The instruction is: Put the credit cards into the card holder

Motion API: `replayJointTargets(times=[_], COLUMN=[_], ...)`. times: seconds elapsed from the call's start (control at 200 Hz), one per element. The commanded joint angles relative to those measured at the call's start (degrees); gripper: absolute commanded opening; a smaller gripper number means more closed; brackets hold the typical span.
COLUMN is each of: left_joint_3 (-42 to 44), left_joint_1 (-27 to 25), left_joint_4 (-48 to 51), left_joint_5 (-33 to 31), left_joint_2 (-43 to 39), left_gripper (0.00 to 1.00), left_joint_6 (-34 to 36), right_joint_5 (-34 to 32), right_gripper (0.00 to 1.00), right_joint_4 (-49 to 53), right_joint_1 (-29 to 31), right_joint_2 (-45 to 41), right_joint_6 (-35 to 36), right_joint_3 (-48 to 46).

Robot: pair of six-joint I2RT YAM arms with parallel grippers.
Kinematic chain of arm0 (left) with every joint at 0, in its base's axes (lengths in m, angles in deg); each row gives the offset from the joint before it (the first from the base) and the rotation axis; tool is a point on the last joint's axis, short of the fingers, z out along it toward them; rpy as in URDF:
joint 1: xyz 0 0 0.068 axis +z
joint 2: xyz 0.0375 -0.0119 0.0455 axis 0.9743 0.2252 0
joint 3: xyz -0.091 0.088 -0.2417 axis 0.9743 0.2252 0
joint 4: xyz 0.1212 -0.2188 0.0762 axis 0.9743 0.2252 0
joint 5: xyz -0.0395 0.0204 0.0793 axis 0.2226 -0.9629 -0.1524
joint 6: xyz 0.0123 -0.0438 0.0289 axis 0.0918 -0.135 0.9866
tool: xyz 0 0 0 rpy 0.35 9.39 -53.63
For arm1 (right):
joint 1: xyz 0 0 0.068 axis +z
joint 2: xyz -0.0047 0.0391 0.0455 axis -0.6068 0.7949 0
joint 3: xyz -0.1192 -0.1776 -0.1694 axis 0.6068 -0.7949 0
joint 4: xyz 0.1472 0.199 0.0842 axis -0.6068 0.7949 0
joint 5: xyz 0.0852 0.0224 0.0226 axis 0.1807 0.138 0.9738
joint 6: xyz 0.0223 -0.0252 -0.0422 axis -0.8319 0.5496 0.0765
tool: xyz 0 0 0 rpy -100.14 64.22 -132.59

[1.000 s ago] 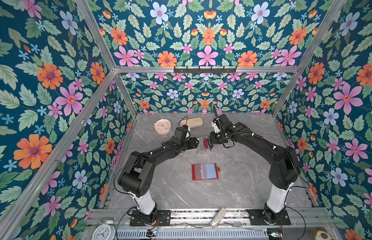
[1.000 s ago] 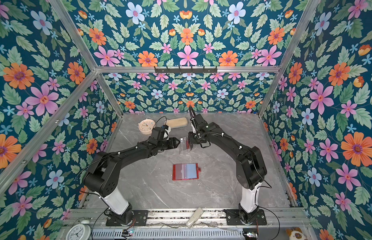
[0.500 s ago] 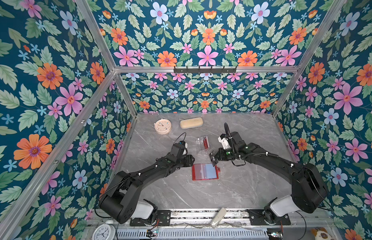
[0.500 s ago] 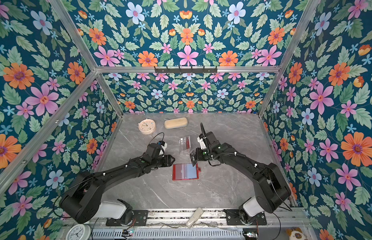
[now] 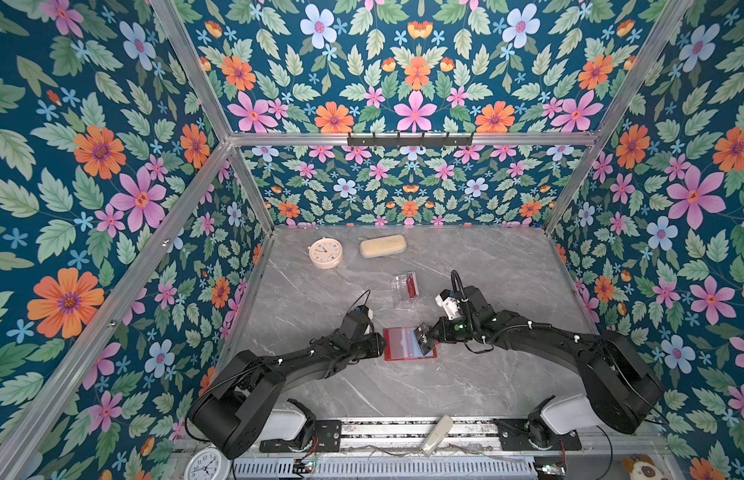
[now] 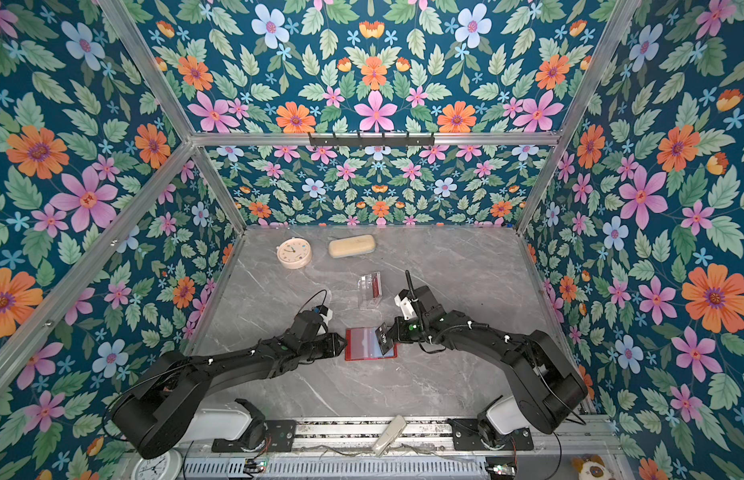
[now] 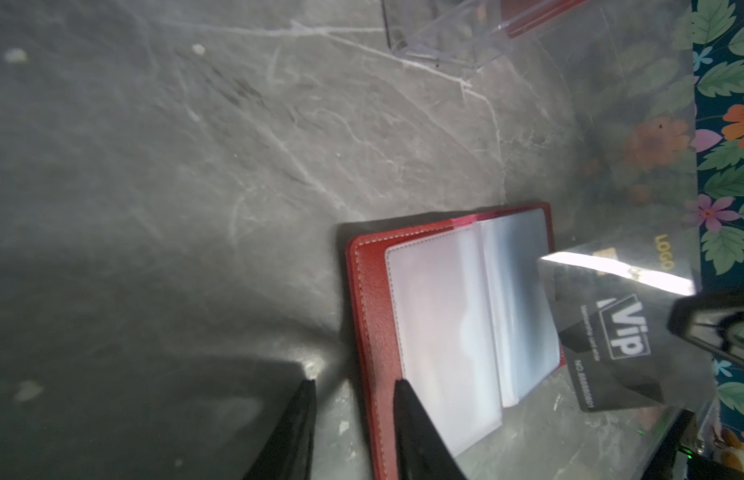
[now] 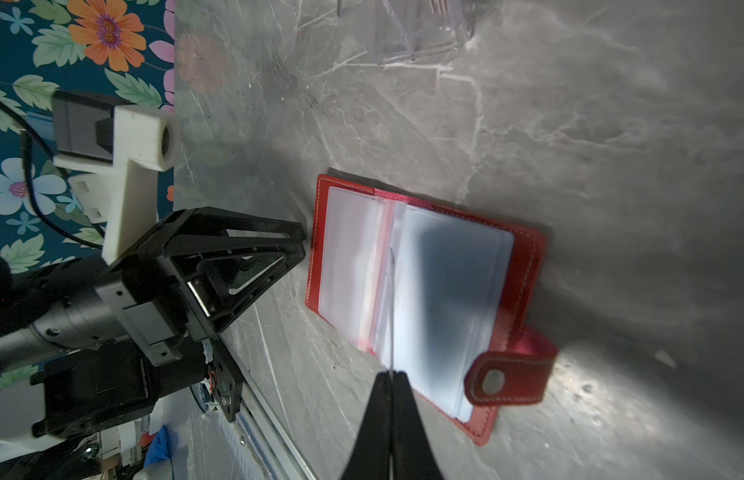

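Grey marble worktop [image 5: 507, 266]. Right end effector [image 8: 391, 376] clamps a black plastic card [image 7: 611, 336] edgewise: likely stiff, slippery. Left end effector [image 7: 354, 388] gapes.

We found a grey marble table [image 5: 507, 266]: clock [image 5: 325, 252] and beige case [image 5: 383, 245] by its far edge, clear box [image 5: 405, 291] mid-table, open card holder [image 5: 401, 344] nearer the front edge.

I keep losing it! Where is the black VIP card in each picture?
In a top view: black VIP card over the red card holder's right end.
In a top view: card likewise.
Left wrist: card face-on, letters showing.
Right wrist: card edge-on, a thin line.
Landmark: the holder.
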Motion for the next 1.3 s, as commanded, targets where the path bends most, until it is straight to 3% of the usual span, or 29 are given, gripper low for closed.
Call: replayJointTargets(times=[0.0,0.55,0.885,1.295], left_joint_3=[0.32,0.94,0.79,1.57], left_joint_1=[-0.50,-1.56,-1.81,-2.58], left_joint_4=[-2.11,-1.71,-1.05,-1.23], left_joint_5=[0.54,-0.75,-1.47,-1.59], left_joint_2=[0.34,0.96,0.99,0.98], left_gripper=[0.34,0.14,0.13,0.06], left_joint_6=[-2.04,-3.20,-3.11,-3.69], right_joint_5=[2.39,4.88,5.23,4.81], right_gripper=[0.00,0.00,0.00,0.00], right_joint_4=[-5.66,-10.36,-11.06,-19.67], right_joint_1=[0.12,0.40,0.86,0.87], right_joint_2=[0.89,6.08,8.43,10.41], right_joint_6=[-1.61,-3.05,-3.81,-8.93], right_joint_3=[-0.74,-0.51,0.47,-1.70])
